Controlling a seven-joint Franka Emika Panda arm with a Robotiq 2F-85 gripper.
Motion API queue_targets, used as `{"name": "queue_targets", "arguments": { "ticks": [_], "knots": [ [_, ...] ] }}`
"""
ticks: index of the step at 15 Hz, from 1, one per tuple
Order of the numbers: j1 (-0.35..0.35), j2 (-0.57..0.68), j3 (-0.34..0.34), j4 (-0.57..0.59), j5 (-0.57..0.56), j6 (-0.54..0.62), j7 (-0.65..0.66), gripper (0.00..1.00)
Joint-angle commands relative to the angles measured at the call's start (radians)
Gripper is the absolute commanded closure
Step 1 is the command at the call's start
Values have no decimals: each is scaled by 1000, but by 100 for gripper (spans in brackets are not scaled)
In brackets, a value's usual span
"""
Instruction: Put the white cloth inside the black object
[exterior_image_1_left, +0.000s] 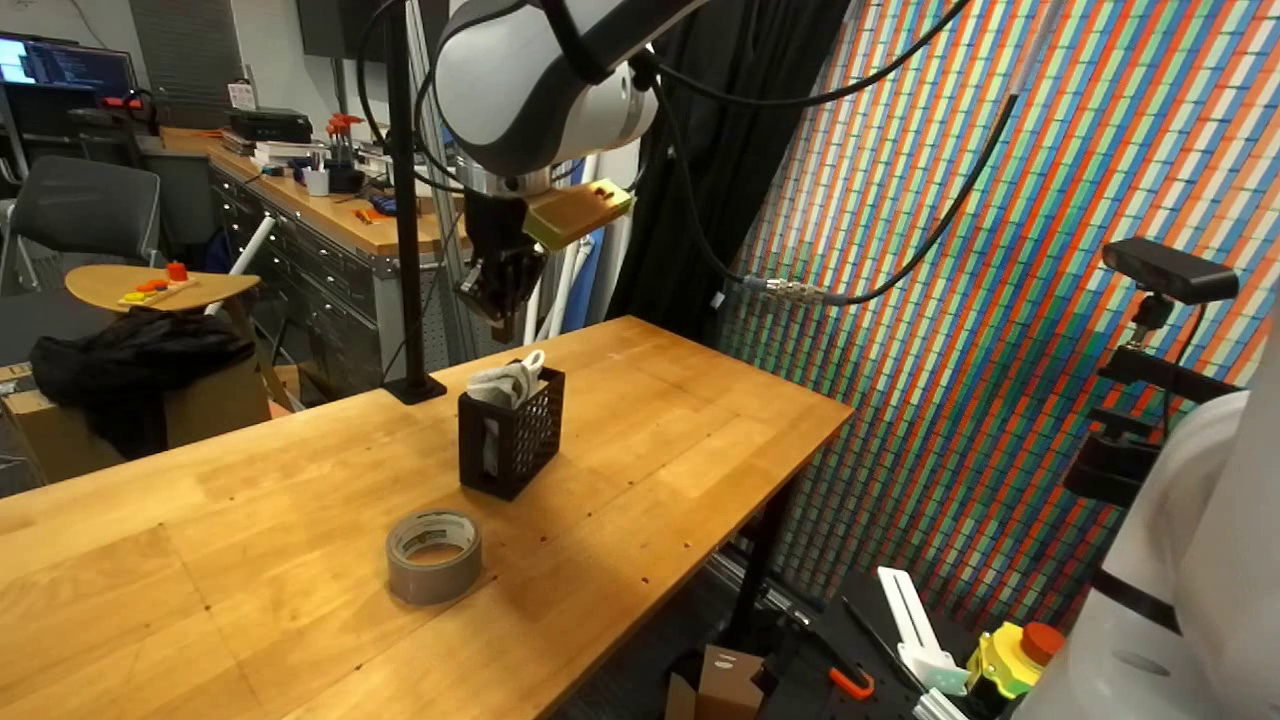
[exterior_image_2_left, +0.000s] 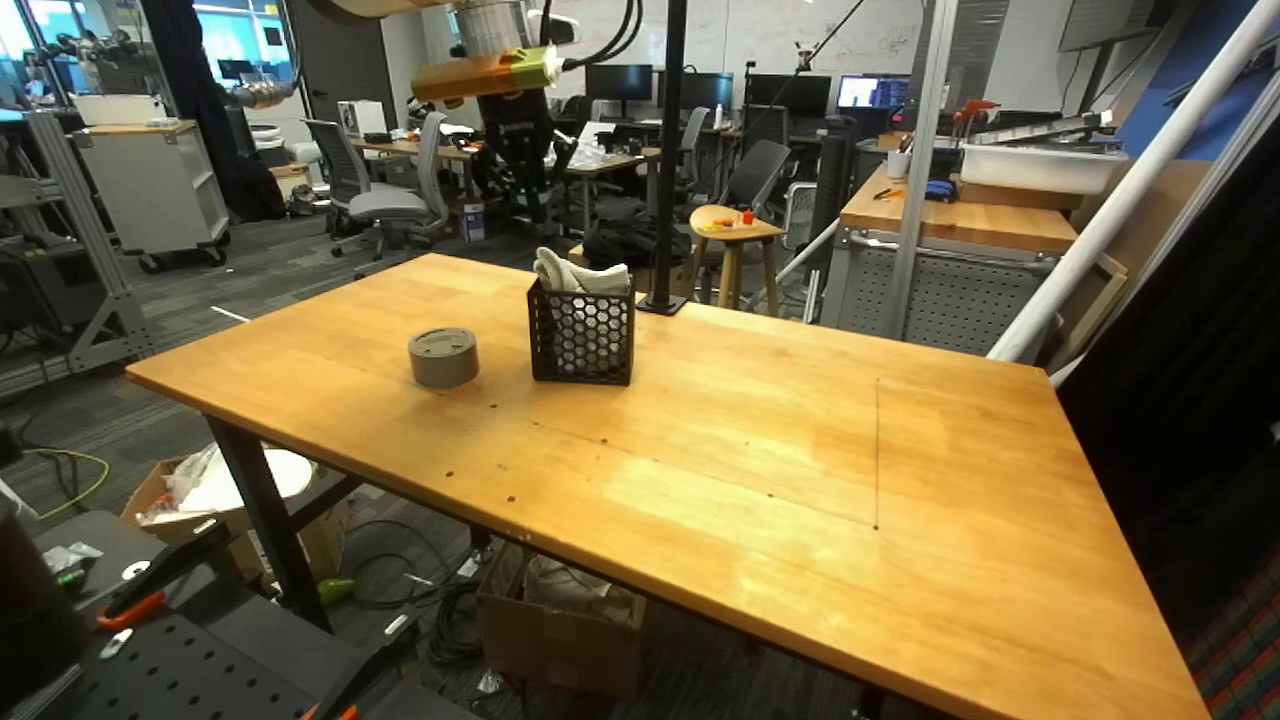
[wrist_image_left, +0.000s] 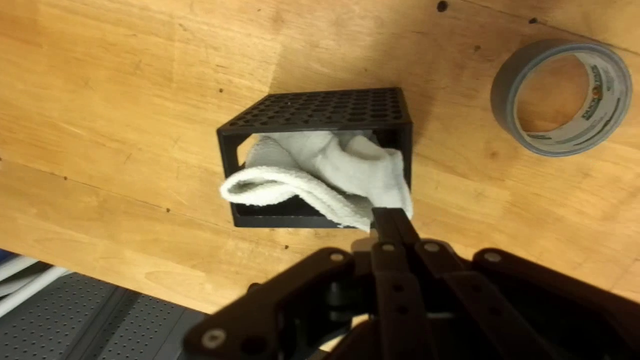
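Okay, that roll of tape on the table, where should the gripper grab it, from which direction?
I'd bring the gripper straight down and pinch the wall of the roll of tape, one finger inside the hole: the roll lies flat, hole facing up. The gripper looks shut, so open it first.

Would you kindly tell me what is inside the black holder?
A white cloth sits bunched inside the black holder, part of it sticking out above the rim. It covers much of the interior, so whether anything else lies beneath cannot be seen.
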Motion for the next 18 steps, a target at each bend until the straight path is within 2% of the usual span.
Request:
{"name": "queue_targets", "arguments": {
  "ticks": [1,9,18],
  "knots": [
    [39,-12,17,-29,-22,32,71,96],
    [58,27,24,-23,-11,55,70,96],
    [16,89,-1,28,12,44,-60,95]
  ]
}}
